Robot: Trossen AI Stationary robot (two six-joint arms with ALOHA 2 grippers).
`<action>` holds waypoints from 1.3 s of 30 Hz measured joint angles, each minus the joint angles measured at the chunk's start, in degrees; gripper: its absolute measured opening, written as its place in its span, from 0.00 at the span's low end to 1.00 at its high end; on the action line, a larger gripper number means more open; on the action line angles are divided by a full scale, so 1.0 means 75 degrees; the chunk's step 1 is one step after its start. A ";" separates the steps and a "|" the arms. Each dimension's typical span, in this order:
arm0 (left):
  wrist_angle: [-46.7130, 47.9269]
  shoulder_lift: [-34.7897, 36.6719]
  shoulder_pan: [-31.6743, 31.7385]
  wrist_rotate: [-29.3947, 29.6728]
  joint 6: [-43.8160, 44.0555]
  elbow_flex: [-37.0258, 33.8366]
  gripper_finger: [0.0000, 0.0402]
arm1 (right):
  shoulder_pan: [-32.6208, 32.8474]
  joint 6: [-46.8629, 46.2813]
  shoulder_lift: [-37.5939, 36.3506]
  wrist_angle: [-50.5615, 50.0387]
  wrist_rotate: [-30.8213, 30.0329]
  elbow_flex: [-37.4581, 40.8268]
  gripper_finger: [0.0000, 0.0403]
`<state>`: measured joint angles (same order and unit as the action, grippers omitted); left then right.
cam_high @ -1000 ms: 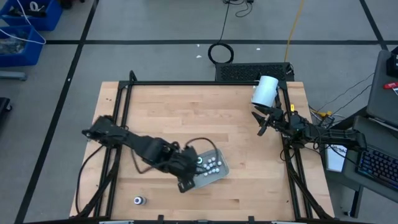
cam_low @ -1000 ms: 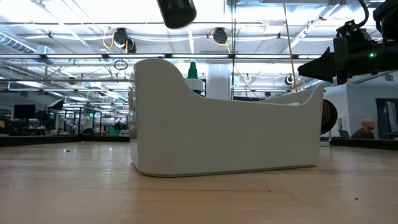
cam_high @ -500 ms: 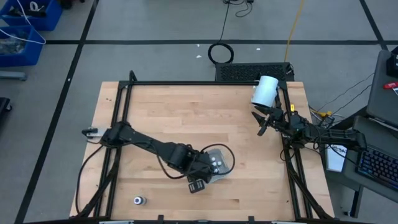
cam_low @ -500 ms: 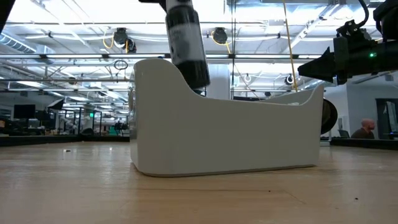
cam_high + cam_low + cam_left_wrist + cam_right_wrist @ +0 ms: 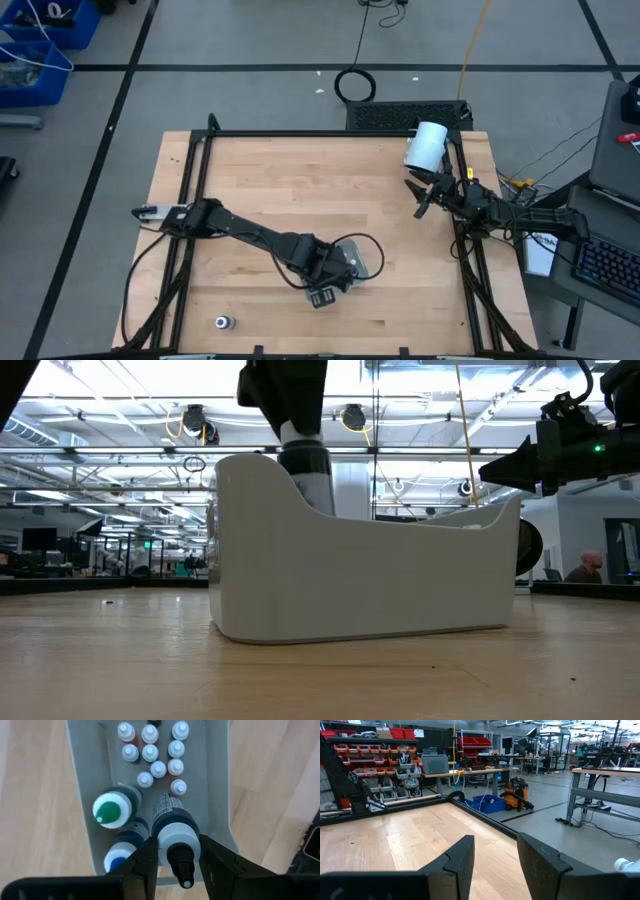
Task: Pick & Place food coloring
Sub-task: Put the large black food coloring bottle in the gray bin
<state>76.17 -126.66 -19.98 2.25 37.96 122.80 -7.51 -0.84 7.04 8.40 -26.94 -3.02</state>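
Note:
A dark-bodied food coloring bottle [image 5: 169, 815] with a pale top and black tip hangs inside the white tray [image 5: 82, 820], with my left gripper [image 5: 177, 842] shut on it. In the tray stand several tiny whitish bottles [image 5: 150, 752], a green-topped bottle [image 5: 111, 811] and a blue-topped one [image 5: 119, 858]. In the low view the held bottle [image 5: 305, 470] dips behind the tray's wall [image 5: 380, 580]. Another small bottle [image 5: 224, 322] sits on the table near the front left. My right gripper [image 5: 424, 196] waits open at the right edge. My left gripper pinches the bottle's pale top [image 5: 179, 836] between its two fingers, one on each side. The fingers come from above, pointing down. The bottle hangs nearly upright below them, its lower end inside the tray; whether it rests on the tray's floor is hidden.
A big white cylinder [image 5: 425, 146] lies at the far right corner, close to my right arm. A black frame [image 5: 195, 180] borders the wooden table. Bare wood spreads across the table's far half and left of the tray [image 5: 363, 262].
My left gripper has gone toward the table's right edge and down over the tray, still shut on the dark bottle. The bottle has sunk from well above the tray's wall until its lower end is behind the wall.

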 joint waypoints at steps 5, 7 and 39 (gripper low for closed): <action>-0.0097 0.0022 0.0016 0.0141 0.0021 -0.0064 0.30 | 0.0000 0.0000 -0.0002 0.0000 0.0000 -0.0002 0.35; -0.0111 0.0022 0.0013 0.0135 -0.0026 -0.0070 0.30 | 0.0000 0.0000 0.0000 0.0002 0.0000 0.0001 0.35; -0.0837 0.0037 0.0197 -0.0197 -0.0048 -0.1040 0.30 | 0.0000 0.0000 -0.0002 -0.0003 0.0000 -0.0002 0.35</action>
<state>69.89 -126.38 -18.50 0.77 37.59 115.00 -7.51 -0.84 7.03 8.38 -26.94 -3.03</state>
